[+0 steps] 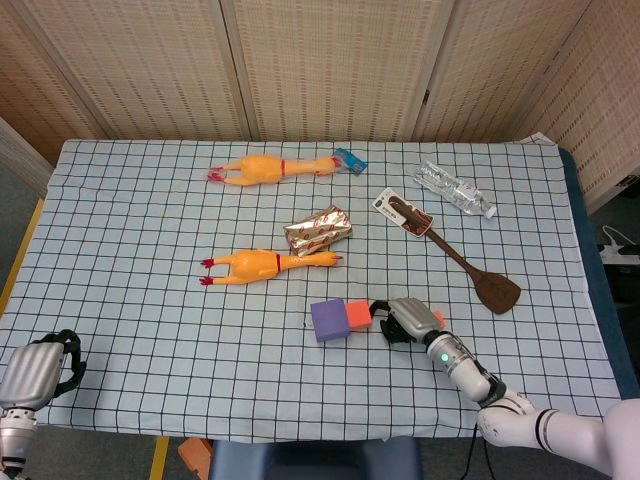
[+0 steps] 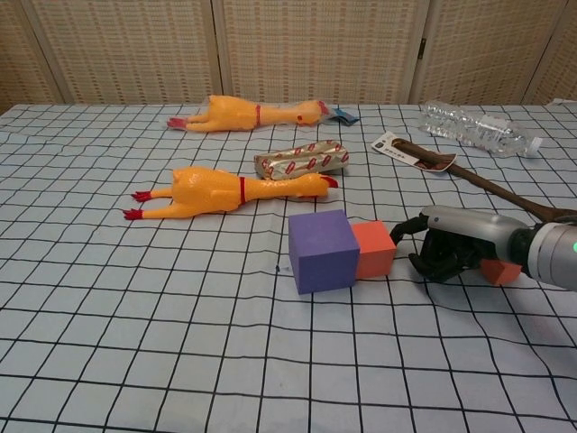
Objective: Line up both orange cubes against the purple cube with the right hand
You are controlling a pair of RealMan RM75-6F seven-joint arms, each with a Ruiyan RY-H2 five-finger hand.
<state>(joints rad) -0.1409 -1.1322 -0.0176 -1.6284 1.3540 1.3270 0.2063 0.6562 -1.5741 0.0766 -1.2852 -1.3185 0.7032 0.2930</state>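
While our right hand (image 2: 451, 248) is resting on the desk (image 2: 135, 316), its dark fingers (image 2: 431, 262) are curling inward and gripping nothing; one fingertip is reaching toward the near orange cube (image 2: 373, 250), though we cannot tell whether it is touching. That cube is sitting flush against the purple cube (image 2: 322, 250). A second orange cube (image 2: 500, 271) is lying just behind the hand, partly hidden. Our left hand (image 1: 35, 370) is hanging at the desk's near left corner, fingers curled on nothing.
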